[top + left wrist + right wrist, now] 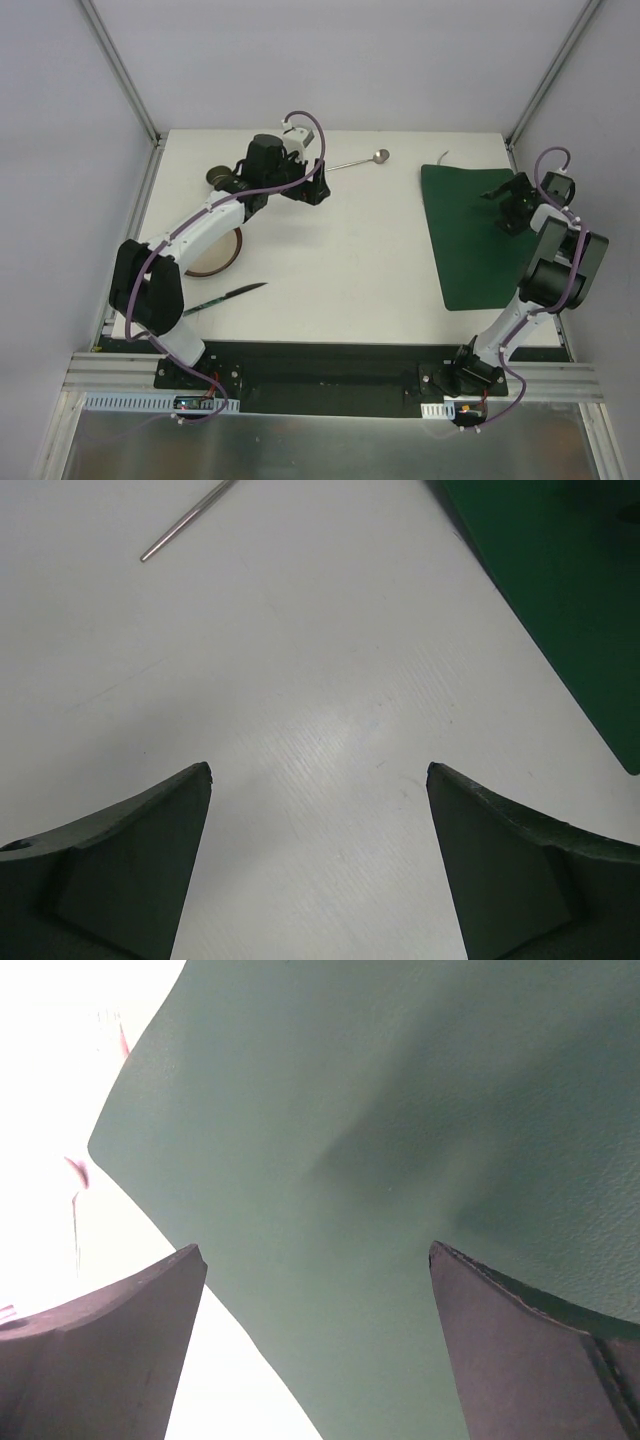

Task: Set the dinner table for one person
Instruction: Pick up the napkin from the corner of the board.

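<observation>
Dinner table: white, matte, with metal rails at its edges. It lies below my left gripper and my right gripper and carries every item listed here.
Left hand state: jaws spread wide, nothing between them. Only bare white top shows between my fingers in the wrist view.
Right hand state: jaws spread wide as well, nothing held. Green mat fills the gap between them.
Placemat: dark green, directly beneath my right gripper. It sits to the right of my left gripper, apart from it.
Spoon: metal, just ahead of my left fingertips and slightly right, not touching them. Handle end toward me, bowl pointing away.
Plate: round with a reddish-brown rim, back along my left forearm and partly hidden beneath it.
Knife: slim, behind my left gripper near that arm's elbow, just beside the plate's near edge.
Dark round item: behind my left wrist. I cannot tell what it is.
</observation>
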You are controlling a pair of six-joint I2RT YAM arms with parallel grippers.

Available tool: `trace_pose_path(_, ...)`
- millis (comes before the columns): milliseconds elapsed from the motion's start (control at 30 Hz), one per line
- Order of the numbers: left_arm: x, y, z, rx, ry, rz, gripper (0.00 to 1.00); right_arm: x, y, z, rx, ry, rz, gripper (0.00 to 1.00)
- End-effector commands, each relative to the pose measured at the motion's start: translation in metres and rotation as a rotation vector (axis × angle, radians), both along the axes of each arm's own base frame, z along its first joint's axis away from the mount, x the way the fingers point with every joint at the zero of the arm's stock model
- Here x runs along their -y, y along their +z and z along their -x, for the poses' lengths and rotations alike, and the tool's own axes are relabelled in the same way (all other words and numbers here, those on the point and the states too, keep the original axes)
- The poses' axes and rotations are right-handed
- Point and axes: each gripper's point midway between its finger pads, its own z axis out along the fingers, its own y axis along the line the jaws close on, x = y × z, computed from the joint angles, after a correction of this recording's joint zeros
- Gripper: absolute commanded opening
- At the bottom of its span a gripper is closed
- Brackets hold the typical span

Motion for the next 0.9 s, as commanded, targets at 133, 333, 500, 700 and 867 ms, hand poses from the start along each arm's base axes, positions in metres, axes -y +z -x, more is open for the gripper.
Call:
trace_pose_path(133, -0.002, 0.065, 0.008, 0.135, -0.003, 0.050, 0.88, -0.023, 0.012, -0.006, 0.092, -0.003, 0.022, 0.96)
trace_pose_path(333, -0.012, 0.079, 0.010, 0.181, 0.029, 0.030, 0.88, -0.034, 0.000, -0.016, 0.078, 0.016, 0.004, 0.96)
trace_pose_path(500, -0.022, 0.089, 0.008, 0.221, 0.067, 0.008, 0.88, -0.045, -0.007, -0.023, 0.063, 0.026, 0.003, 0.96)
trace_pose_path(700, -0.028, 0.104, 0.004, 0.266, 0.091, -0.009, 0.89, -0.058, -0.017, -0.023, 0.022, 0.016, 0.023, 0.96)
trace_pose_path(867, -0.037, 0.113, -0.003, 0.303, 0.132, -0.050, 0.89, -0.076, -0.022, -0.027, -0.015, 0.029, 0.036, 0.96)
